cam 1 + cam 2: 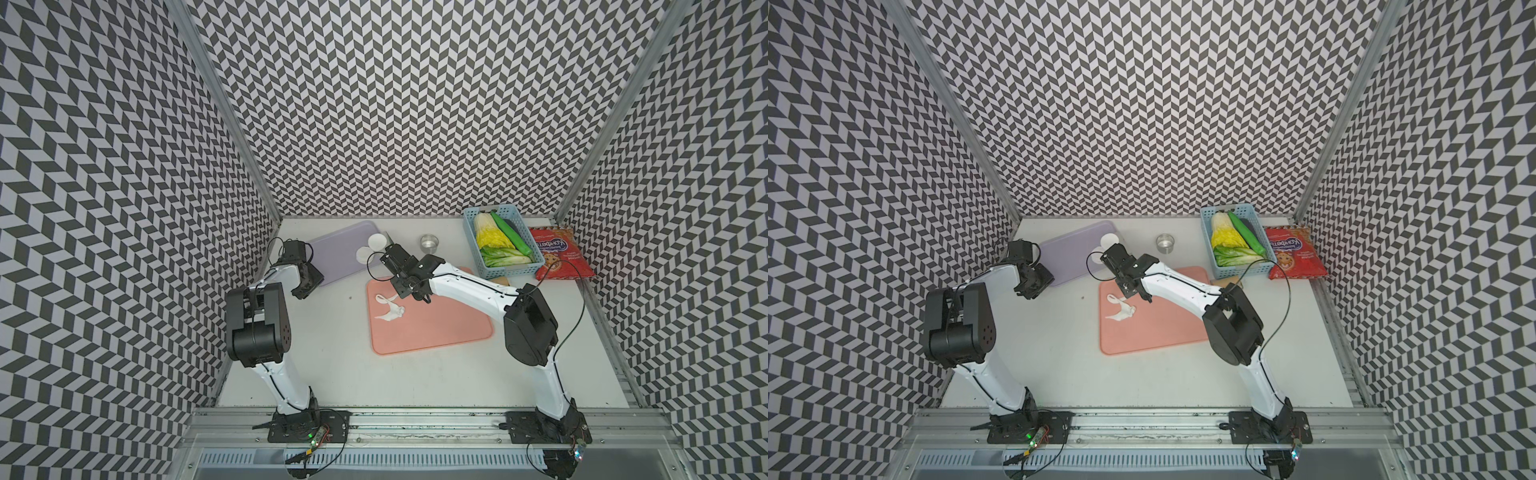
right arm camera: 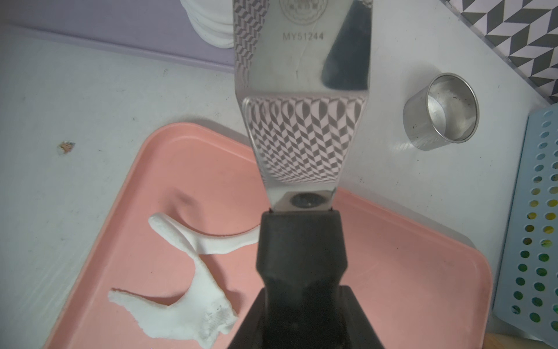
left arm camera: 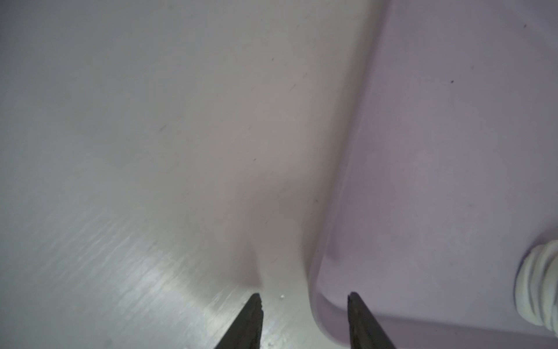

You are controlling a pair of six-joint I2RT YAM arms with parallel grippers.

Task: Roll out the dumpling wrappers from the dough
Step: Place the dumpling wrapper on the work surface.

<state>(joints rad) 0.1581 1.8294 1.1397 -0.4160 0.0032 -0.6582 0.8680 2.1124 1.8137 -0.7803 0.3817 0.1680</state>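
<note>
Right gripper (image 2: 303, 320): its fingers are clamping the black handle of a steel spatula (image 2: 302, 136), with the blade pointing out toward the purple tray (image 1: 336, 249). I judge it is serving as a lifter for thin discs that bare fingers would crumple.
Left gripper (image 3: 304, 302): its fingers are standing apart, straddling the purple tray's corner rim with no contact showing (probably getting set to steady the tray while the blade works).
Dumpling wrappers (image 1: 377, 241): two round white patches are lying on the purple tray, at the edge nearest the ring cutter. The right wrist view is showing a stack there, its layers too blurred to count.
Dough (image 2: 193, 302): one ragged, branching scrap is lying on the pink tray (image 1: 436, 328), beside the spatula handle and touched by neither gripper. Its curved bites suggest an offcut.
Ring cutter (image 1: 429, 242): one, standing upright on the table (image 1: 332, 365), apart from both trays.
Trays: two, purple for finished discs and pink for working, I judge.
Bystanders: one blue basket (image 1: 469, 232) of vegetables and one red snack bag (image 1: 561, 253) are sitting side by side, well apart from the work.
</note>
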